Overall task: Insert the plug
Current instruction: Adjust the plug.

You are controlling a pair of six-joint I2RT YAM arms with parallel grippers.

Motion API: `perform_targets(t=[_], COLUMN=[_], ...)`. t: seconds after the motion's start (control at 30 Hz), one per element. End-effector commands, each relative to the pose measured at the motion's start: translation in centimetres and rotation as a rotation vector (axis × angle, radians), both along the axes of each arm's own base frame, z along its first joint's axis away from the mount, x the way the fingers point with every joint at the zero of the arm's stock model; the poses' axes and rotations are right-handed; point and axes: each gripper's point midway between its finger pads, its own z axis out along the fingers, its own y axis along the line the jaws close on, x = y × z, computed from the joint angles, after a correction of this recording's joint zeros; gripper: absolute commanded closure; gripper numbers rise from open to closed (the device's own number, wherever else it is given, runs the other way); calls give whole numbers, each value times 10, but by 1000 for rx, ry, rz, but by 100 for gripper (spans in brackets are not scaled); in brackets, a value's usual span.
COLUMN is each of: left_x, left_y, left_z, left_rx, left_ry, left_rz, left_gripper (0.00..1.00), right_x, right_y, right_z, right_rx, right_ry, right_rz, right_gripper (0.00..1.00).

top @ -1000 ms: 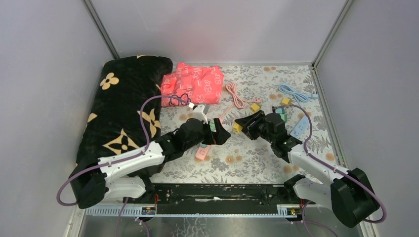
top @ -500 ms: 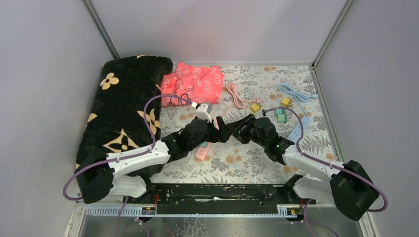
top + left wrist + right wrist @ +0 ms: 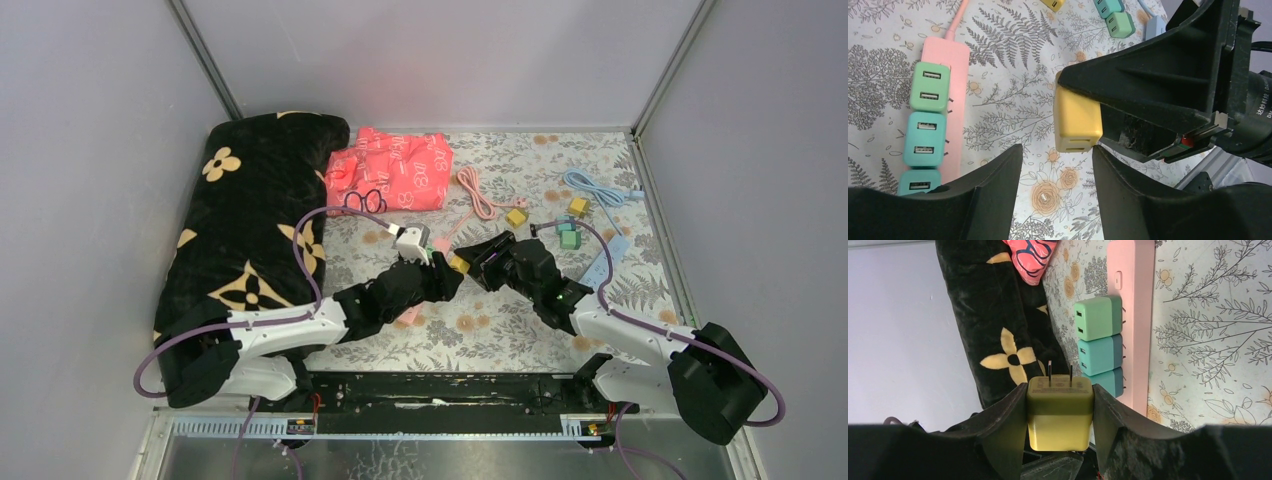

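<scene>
Yellow plug [image 3: 1060,420], not yet inserted, sits clenched in right gripper [image 3: 470,258]; left gripper [image 3: 1055,150] flanks it, jaws parted; pink strip [image 3: 1130,315] beside both.

You are looking into a booth where plain grey walls [image 3: 440,60] are closing in three sides, metal corner posts [image 3: 205,65] are slanting up at the back, and soft even light is falling on the floral-printed table cover [image 3: 500,330] that is lying flat.

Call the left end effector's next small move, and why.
Probably close the left end effector on the yellow plug: its free end lies at the gap between the left fingers, while the right end effector grips the other end.
</scene>
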Motion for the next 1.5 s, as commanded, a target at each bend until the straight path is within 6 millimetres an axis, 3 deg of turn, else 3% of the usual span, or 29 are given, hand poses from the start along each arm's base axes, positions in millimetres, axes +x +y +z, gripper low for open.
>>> perform_targets(t=[0.0,0.33,0.63,1.07,1.47], left_x=[13,17,19,25,18], left_y=[-3,-4,-9,1,0], left_z=[20,29,30,38,36], left_rx=[-42,-64,-64,-80,-80], left_ry=[-109,-196,-244,-285,-293], left_rz=[49,57,51,101,67], left_gripper=[40,41,51,49,78], right_x=[9,6,2,-1,-3], right_y=[7,13,18,22,18], right_z=[31,34,33,29,19], right_rx=[89,131,155,160,140], right_ry=[-57,-39,-24,-16,-9], right_rz=[-37,-29,-14,1,-11], right_gripper=[82,83,83,84,82])
